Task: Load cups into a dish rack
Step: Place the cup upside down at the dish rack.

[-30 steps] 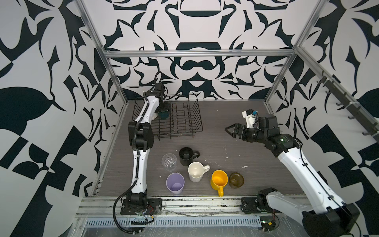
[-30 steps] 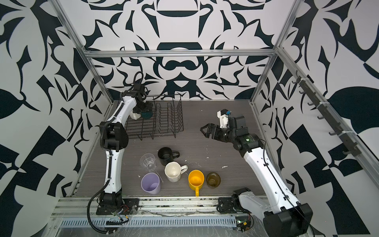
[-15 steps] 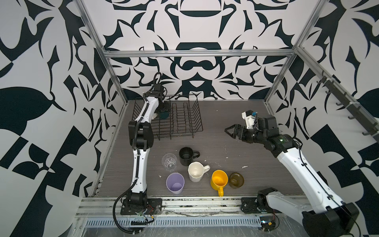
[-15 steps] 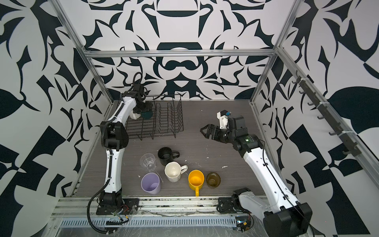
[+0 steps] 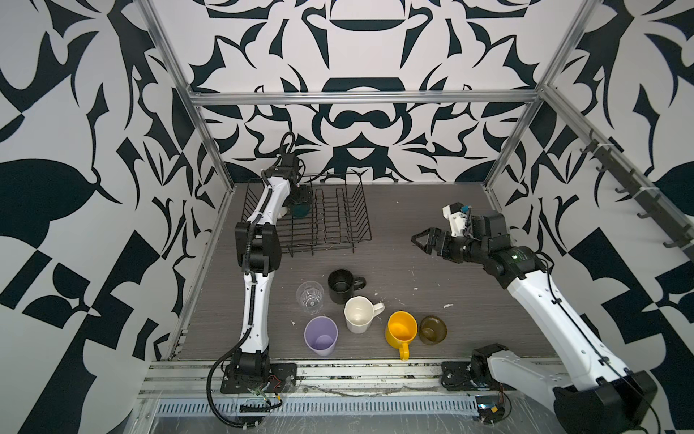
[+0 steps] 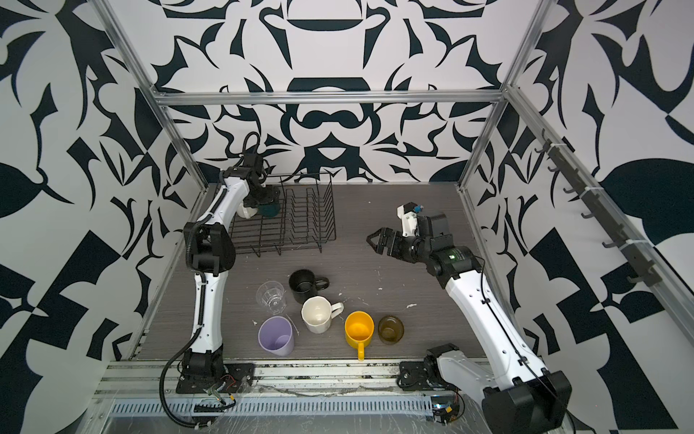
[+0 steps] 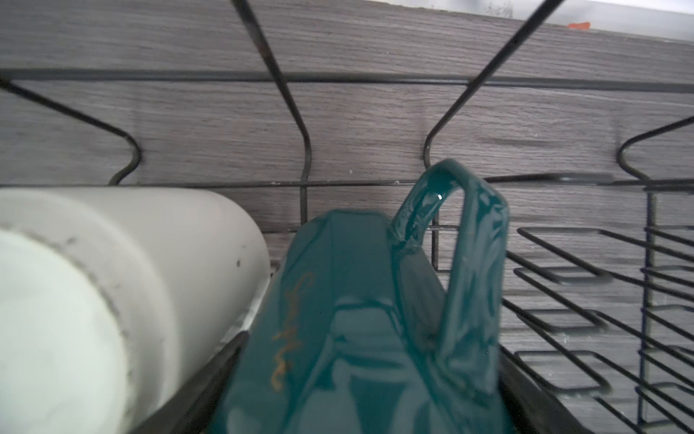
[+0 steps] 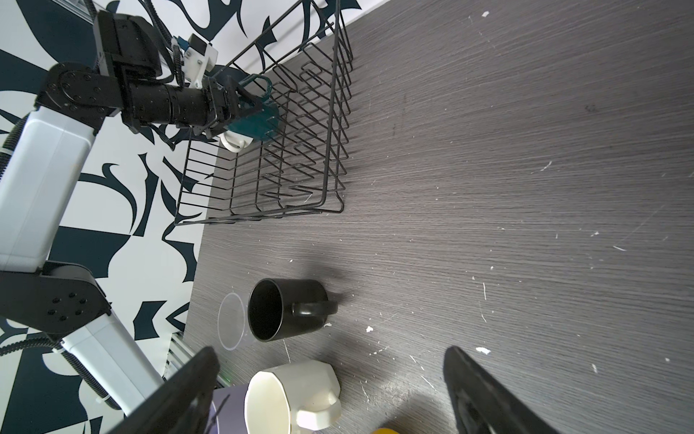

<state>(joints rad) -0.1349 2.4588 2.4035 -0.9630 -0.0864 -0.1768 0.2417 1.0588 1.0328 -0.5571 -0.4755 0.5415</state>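
teal mug [image 7: 338, 338], in the dish rack's [image 5: 338, 240] prong-free section just beside a white mug [image 7: 112, 282], packed close to save room; left pincer [image 8: 251, 112] straddles it, clamped or loose cannot be told; right pincer [image 5: 420, 240] gaping, idle above bench [image 5: 413, 300].

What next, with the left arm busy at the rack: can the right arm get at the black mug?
Probably yes: the right gripper is open and empty, and nothing stands between it and the black mug.
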